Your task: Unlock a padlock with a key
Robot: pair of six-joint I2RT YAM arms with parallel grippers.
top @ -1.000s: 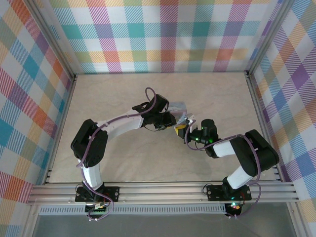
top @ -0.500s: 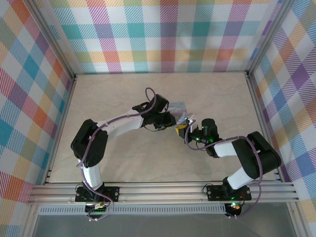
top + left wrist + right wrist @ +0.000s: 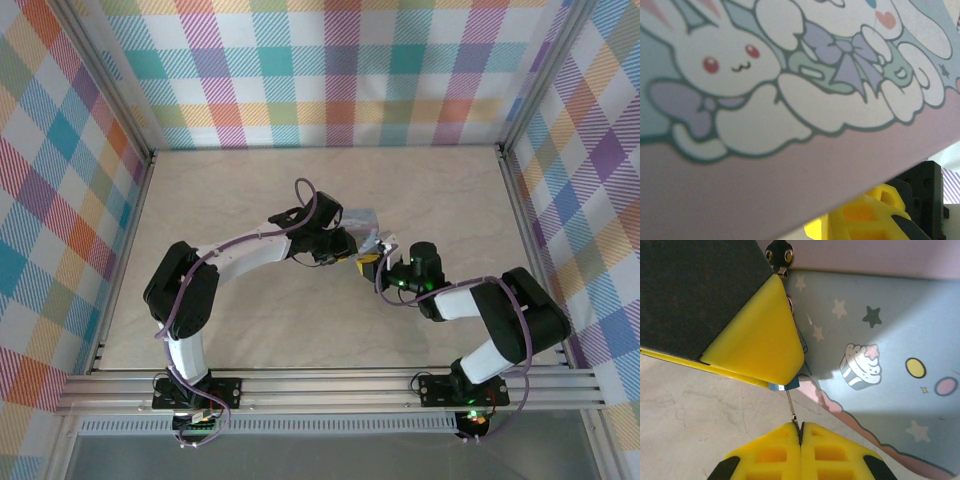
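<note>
Right end effector (image 3: pixel 801 427) just below padlock (image 3: pixel 784 386), at tin (image 3: pixel 880 330) edge

The tin (image 3: pixel 890 340) looks smooth and printed, the tabletop (image 3: pixel 690 430) matt, the right hand (image 3: pixel 801 429) yellow plastic, the key (image 3: pixel 791 407) metal.

Tin (image 3: pixel 363 219) sits mid table (image 3: pixel 240 190). Padlock (image 3: pixel 784 386) against tin's side, tucked under tip of left fingers (image 3: pixel 760 335). Key (image 3: pixel 792 410) lies between padlock and right fingers (image 3: pixel 775 445), near end pinched in them, just before tin
</note>
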